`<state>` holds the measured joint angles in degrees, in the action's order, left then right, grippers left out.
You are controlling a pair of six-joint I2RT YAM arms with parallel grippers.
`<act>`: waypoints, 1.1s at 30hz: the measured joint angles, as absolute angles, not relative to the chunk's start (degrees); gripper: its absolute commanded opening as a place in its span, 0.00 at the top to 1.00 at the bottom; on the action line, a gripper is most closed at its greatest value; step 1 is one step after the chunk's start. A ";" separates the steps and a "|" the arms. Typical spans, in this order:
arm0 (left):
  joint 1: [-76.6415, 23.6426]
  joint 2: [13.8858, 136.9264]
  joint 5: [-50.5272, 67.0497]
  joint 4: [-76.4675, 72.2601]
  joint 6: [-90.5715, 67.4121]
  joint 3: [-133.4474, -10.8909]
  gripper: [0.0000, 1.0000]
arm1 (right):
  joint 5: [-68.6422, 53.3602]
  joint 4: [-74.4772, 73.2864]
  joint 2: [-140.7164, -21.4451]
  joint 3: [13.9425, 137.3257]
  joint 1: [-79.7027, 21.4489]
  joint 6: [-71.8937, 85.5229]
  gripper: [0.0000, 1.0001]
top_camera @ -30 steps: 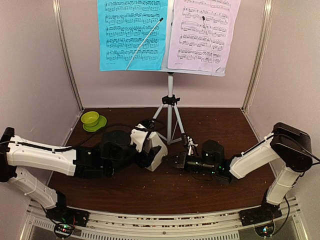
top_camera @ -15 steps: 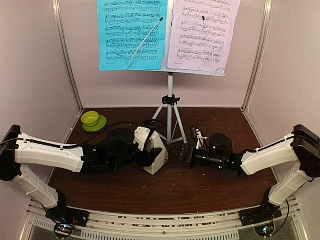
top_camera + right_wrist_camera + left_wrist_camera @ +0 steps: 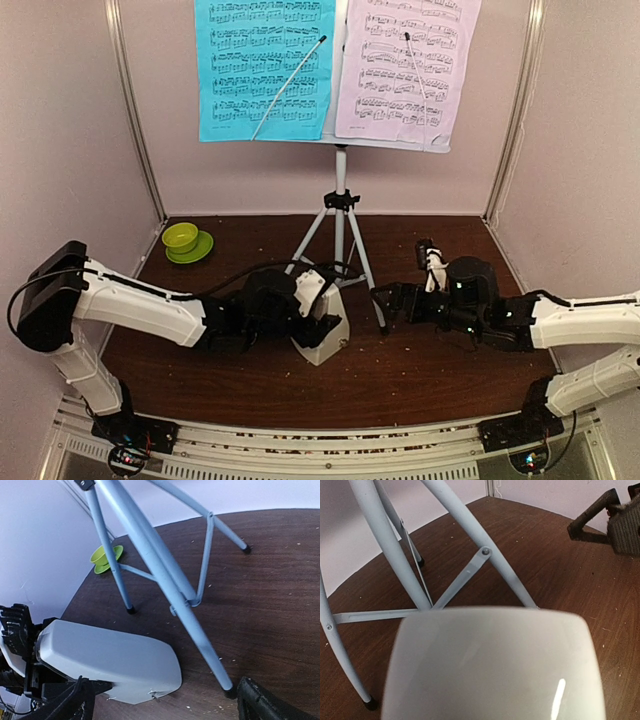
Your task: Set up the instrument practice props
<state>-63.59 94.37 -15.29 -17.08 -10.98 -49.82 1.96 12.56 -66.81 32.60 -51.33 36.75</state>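
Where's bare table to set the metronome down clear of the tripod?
The table is bare along its near edge, in front of the metronome, and in the back-right corner. Crowded around the tripod legs, where the left tool and right tool sit; green bowl back-left.

From here I see a dark brown wood worktop (image 3: 420, 375) w/ pale specks scattered ahead of the right fingers (image 3: 270, 705). Far beyond them, plain pale back wall (image 3: 250, 180); left wall (image 3: 60, 130) & right wall (image 3: 590, 130) same. Metal strips (image 3: 137, 120) up both back corners. Slotted metal rail (image 3: 330, 440) behind, at near edge. Light soft, even.
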 measured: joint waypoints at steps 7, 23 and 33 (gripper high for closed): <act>-63.31 96.36 -13.52 -18.59 -11.00 -51.09 0.30 | 5.76 7.20 -61.36 32.60 -47.59 34.15 0.00; -63.24 90.91 -10.87 -18.33 -10.09 -52.86 0.08 | -2.70 2.68 -65.06 35.46 -42.39 35.79 0.00; -61.73 80.03 -5.45 -18.81 -8.64 -44.73 0.21 | -16.75 0.62 -71.22 46.04 -42.39 35.70 0.00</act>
